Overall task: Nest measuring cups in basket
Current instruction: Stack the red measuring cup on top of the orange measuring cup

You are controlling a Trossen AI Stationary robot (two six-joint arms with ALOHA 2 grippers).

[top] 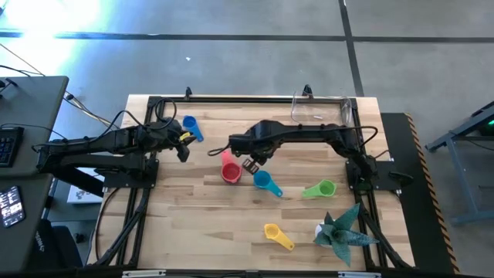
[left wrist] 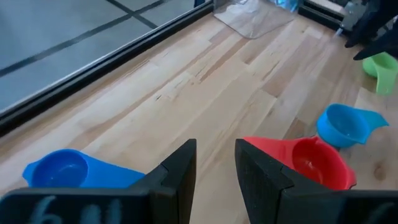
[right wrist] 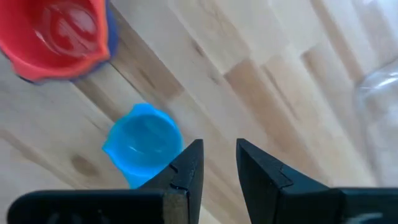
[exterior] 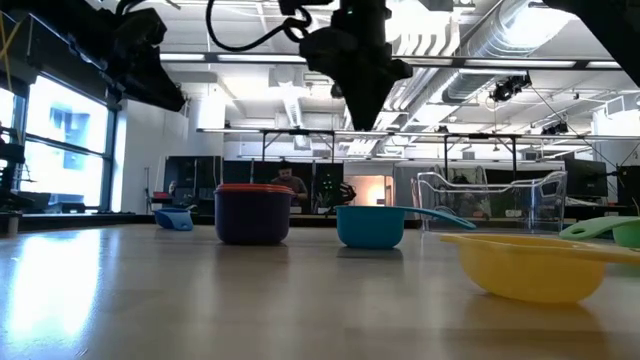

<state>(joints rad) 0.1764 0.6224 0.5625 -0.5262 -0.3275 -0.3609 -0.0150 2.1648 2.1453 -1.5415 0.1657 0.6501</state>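
Cups first, nearest the table's front edge: yellow cup (top: 272, 231) lies alone beside the teal spiky plant (top: 340, 229), well apart from both arms. Farther in, green cup (top: 325, 188) sits right of centre, with its handle pointing left toward the teal cup (top: 262, 180). Teal cup's handle runs down-right in the high view, away from the gripper. Red cup (top: 230, 171) sits just left of teal, over a darker cup; the low view shows a purple body (exterior: 252, 220) under the red rim, so that pair looks nested already.

Right gripper (top: 251, 164) hovers above the table between red and teal, closer to both than the left one. Fingers stand slightly apart, nothing between them. Judged next pick is teal, just down-right of the tips, so only a short reach is needed.

Left gripper (top: 184, 149) waits at the left side, raised, narrow gap between its fingers, empty. Blue cup (top: 189, 123) lies just beyond it, handle toward centre.

Basket (top: 320, 108), clear, stands at the far edge, right of centre, well apart from all the cups; no cup visible in it.

No readable writing or brands on the cups or basket.
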